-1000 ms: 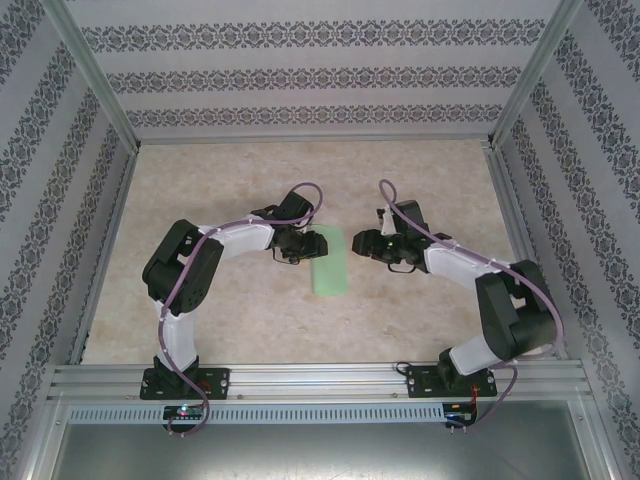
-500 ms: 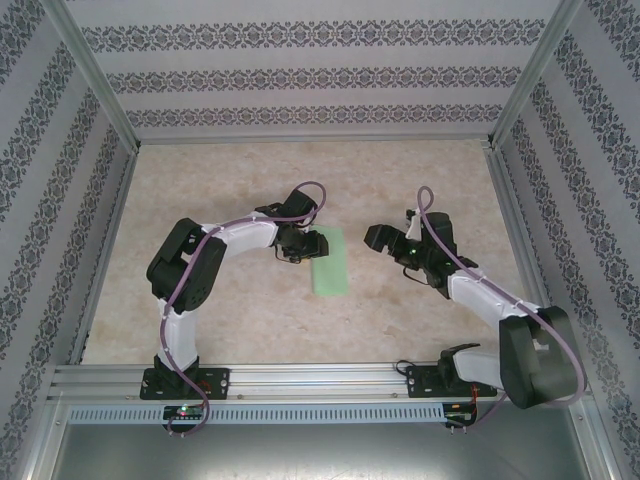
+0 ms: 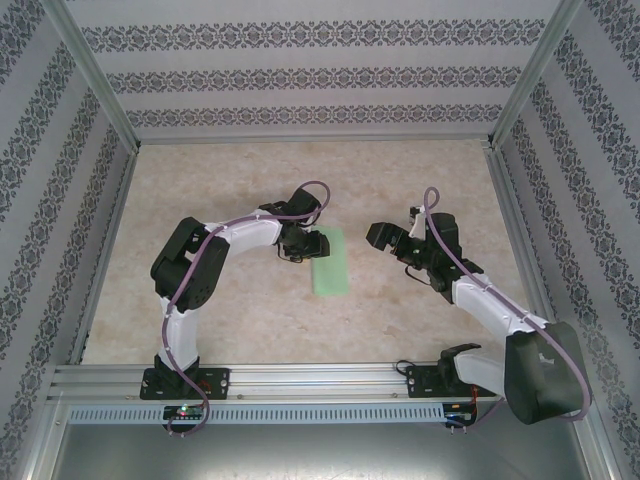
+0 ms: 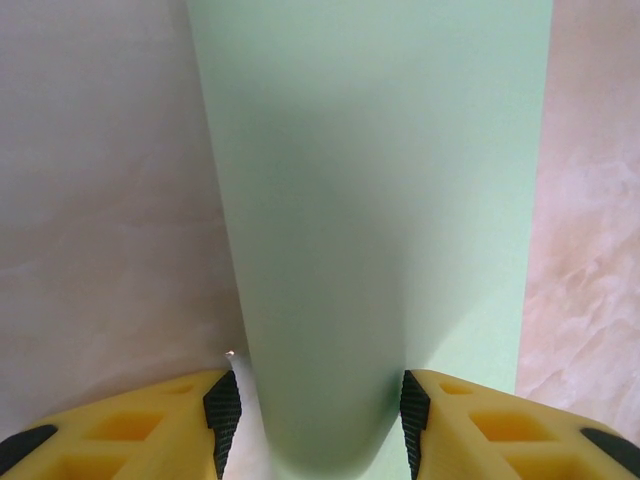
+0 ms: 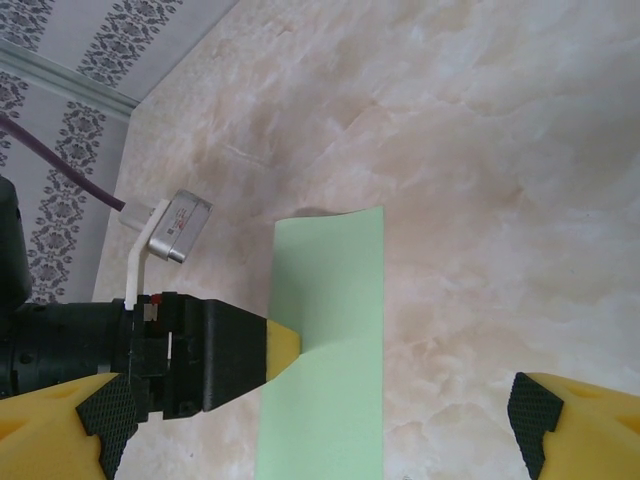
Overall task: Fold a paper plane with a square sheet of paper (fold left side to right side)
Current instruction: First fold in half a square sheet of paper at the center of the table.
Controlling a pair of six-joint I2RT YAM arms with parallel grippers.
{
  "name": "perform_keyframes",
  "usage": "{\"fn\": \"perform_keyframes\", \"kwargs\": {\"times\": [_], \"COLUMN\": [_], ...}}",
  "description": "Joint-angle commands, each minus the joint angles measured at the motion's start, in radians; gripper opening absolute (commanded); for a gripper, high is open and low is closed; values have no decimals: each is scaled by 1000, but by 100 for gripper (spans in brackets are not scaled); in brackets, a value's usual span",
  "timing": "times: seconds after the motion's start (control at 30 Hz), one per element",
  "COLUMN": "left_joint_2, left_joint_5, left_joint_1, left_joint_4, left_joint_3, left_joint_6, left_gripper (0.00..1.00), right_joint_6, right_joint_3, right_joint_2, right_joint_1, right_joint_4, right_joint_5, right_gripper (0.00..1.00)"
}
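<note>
The square sheet of paper (image 3: 330,265) lies folded over into a narrow pale green strip at the middle of the table. My left gripper (image 3: 308,245) sits at the strip's left long edge. In the left wrist view the paper (image 4: 380,150) bulges as a rounded fold between that gripper's (image 4: 320,410) parted pads, with a sliver of table showing beside the left pad. My right gripper (image 3: 380,237) hovers to the right of the strip, clear of it, jaws wide open. From the right wrist the paper (image 5: 330,290) runs up between the right gripper's (image 5: 320,430) spread fingers, with the left gripper's yellow fingertip (image 5: 283,350) at its left edge.
The marbled tabletop (image 3: 250,180) is ringed by aluminium rails, with the front rail (image 3: 320,380) carrying both arm bases. Patterned walls (image 3: 300,70) close in the back and sides. A purple cable (image 3: 310,190) loops over the left wrist.
My right arm has drawn back to the right, away from the paper, and its jaws have opened wide. The left gripper has stayed at the strip's left edge.
</note>
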Motion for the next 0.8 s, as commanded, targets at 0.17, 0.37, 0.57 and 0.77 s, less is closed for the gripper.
{"fn": "perform_keyframes", "kwargs": {"times": [0.17, 0.37, 0.57, 0.77], "left_joint_2": [62, 61, 69, 90], "left_joint_5": [-61, -69, -60, -58], "left_joint_1": [-24, -24, -25, -31], "left_joint_4": [-62, -62, -58, -76], "left_joint_3": [-8, -7, -2, 22], "left_joint_6": [20, 18, 11, 20], "left_gripper": [49, 49, 48, 49], "right_joint_6": [-13, -18, -21, -28], "right_joint_3": [-12, -13, -13, -12], "right_joint_2": [-34, -35, -35, -35], "right_joint_1": [-13, -12, -12, -12], "right_joint_4": [-27, -37, -43, -61], "right_joint_5": [20, 21, 23, 24], "right_gripper": [98, 98, 98, 98]}}
